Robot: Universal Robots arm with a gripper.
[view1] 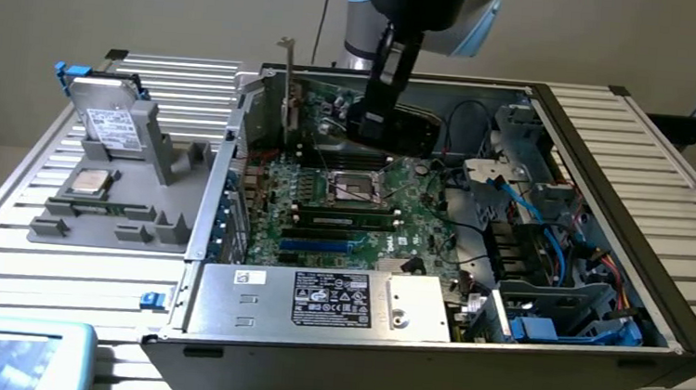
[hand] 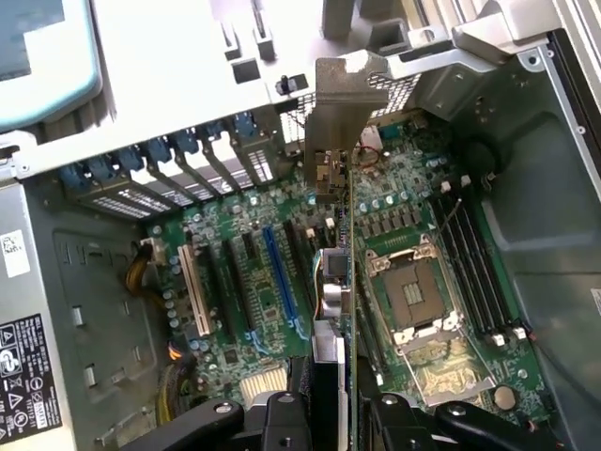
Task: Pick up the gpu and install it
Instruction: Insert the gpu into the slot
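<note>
The black gripper [hand: 335, 415] clamps the thin green-and-black gpu card [hand: 331, 301] on edge above the large green motherboard [hand: 399, 178], its long axis running away from the jaws toward its metal end bracket [hand: 340, 113].

Behind my work I see a plain grey wall [view1: 114, 0]. The tabletop [view1: 56, 270] is made of long silver metal bars.

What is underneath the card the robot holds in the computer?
The green motherboard, with its long slots and the square processor socket. The card itself hides the strip straight below it.
</note>
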